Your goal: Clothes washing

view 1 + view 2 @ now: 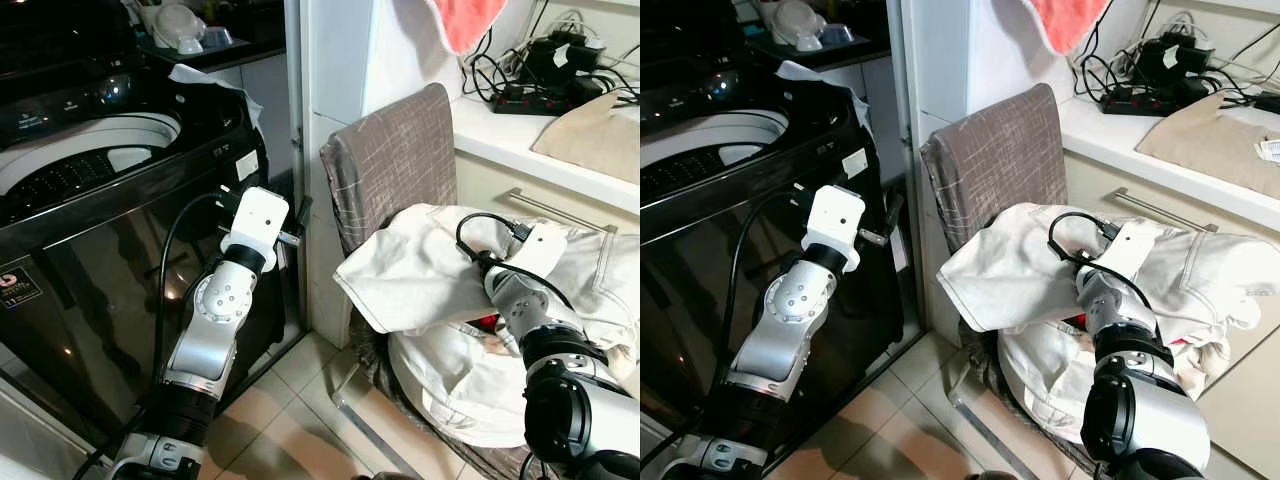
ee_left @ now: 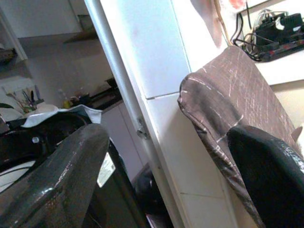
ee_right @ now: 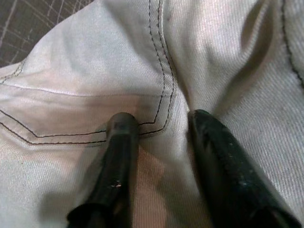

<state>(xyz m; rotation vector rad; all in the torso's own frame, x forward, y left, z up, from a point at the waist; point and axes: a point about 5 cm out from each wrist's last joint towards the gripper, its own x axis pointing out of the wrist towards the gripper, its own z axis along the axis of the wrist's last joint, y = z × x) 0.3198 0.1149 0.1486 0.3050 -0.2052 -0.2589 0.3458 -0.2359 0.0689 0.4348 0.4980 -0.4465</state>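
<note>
A cream garment with dark stitching [image 1: 430, 280] lies heaped on a chair draped in a brown patterned cover [image 1: 395, 150]. My right arm [image 1: 535, 255] reaches into the heap. In the right wrist view my right gripper [image 3: 161, 121] has its fingers [image 3: 121, 130] pressed into the fabric, standing apart by the seam with nothing pinched between them. The black top-loading washer [image 1: 100, 230] stands at the left with its lid up and its drum opening [image 1: 90, 150] showing. My left gripper [image 1: 295, 228] is held up at the washer's near corner, open and holding nothing.
A white tiled pillar [image 1: 335, 60] stands between washer and chair. The counter [image 1: 500, 135] at the right carries a power strip with cables [image 1: 540, 90] and a beige cloth [image 1: 590, 125]. A pink towel [image 1: 465, 20] hangs above. Something red [image 1: 487, 322] shows under the garment. Tiled floor [image 1: 290, 420] lies below.
</note>
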